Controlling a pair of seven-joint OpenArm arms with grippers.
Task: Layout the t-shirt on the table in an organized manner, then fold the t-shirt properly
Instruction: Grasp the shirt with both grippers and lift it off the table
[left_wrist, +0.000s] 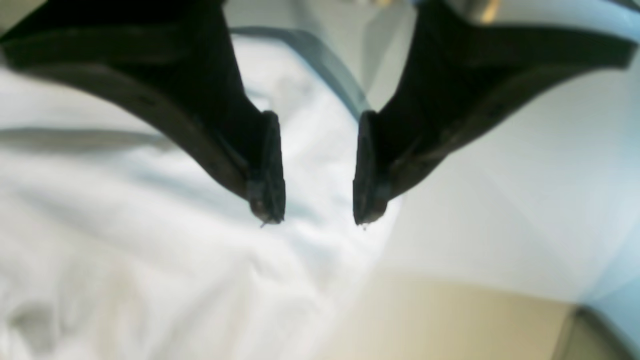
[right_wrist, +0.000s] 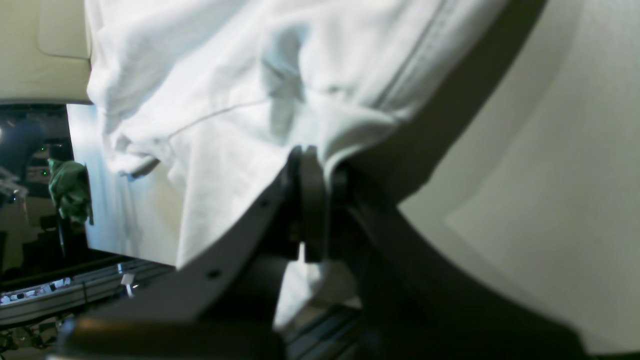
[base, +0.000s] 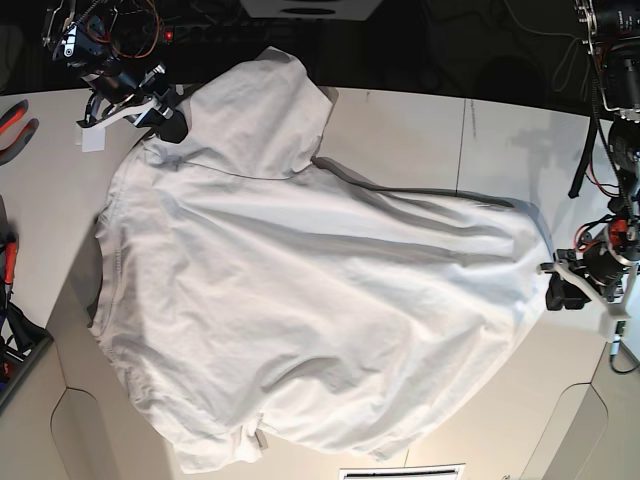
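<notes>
Closest to the left wrist camera, the two black fingers of the left gripper hang with a clear gap between them, holding nothing; their tips hover just above the edge of the large, wrinkled white cloth t-shirt, where the cloth meets the wide matte cream table. This view is blurred, so I cannot tell whether either fingertip touches the fabric.

In the right wrist view, the right gripper has its dark jaws pressed together on a fold of the t-shirt; the cloth bunches at the pinch and is drawn up from it, a stitched hem line running diagonally across the cloth above the fingers. Pale tabletop fills the right of this view.

From the base view, the t-shirt lies spread across the middle of the table, crumpled rather than flat, with long creases running across it. One sleeve-like flap is turned up toward the far edge of the table. The right gripper is at the garment's far-left corner in this view, the left gripper at the shirt's right-hand edge. A thin dark seam line crosses the tabletop beyond the shirt.
</notes>
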